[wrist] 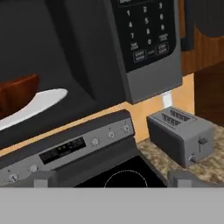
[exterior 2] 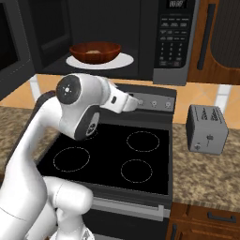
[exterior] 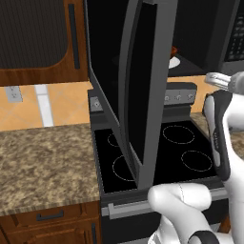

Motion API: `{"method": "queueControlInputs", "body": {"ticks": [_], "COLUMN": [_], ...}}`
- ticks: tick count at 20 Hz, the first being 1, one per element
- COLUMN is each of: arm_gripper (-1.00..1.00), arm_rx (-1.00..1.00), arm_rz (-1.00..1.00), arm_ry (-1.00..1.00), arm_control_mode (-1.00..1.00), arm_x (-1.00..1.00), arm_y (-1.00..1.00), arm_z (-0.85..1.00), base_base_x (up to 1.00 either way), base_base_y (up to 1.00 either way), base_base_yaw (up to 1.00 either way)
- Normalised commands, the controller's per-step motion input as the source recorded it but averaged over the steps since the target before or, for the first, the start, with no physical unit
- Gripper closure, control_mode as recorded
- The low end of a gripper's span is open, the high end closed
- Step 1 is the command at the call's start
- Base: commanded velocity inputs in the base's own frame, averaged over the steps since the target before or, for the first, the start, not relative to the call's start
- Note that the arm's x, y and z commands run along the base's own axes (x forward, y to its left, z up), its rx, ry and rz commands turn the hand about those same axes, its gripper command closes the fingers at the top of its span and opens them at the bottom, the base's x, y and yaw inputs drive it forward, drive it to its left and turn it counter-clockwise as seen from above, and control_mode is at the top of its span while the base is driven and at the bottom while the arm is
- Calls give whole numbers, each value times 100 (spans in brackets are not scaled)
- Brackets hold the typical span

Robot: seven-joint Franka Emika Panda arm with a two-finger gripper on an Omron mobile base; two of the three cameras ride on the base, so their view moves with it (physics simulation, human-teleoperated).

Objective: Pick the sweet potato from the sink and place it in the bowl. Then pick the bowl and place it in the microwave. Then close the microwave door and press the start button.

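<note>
A: What sits nearest, low in the hand view?
B: The gripper, fingertips at the bottom corners, spread wide with nothing between them; above them the stove fills the lower middle of the right base view; the grey toaster stands on the counter at right

A: And farther back?
B: The microwave spans the top of the right base view; its microwave door hangs open, upper centre of the left base view; inside, upper left, the bowl rests on the white plate, the sweet potato pale within it
</note>
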Motion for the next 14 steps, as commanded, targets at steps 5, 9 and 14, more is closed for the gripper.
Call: {"method": "queueControlInputs", "body": {"ticks": [5,9,14], "arm_gripper": [-100,-100,-100], "arm_rx": [-52,-43,-38], "arm_rz": [-44,-43,-48], "arm_ry": [0,0,0], "arm_control_mode": [-100,-100,-100], "arm_x": [-10,-1,-14], "arm_y": [-11,-22,-4], "arm_z": [-70,-38,-5], "base_base_x": [0,0,0], "base_base_y": [0,0,0], "base_base_yaw": [0,0,0]}}
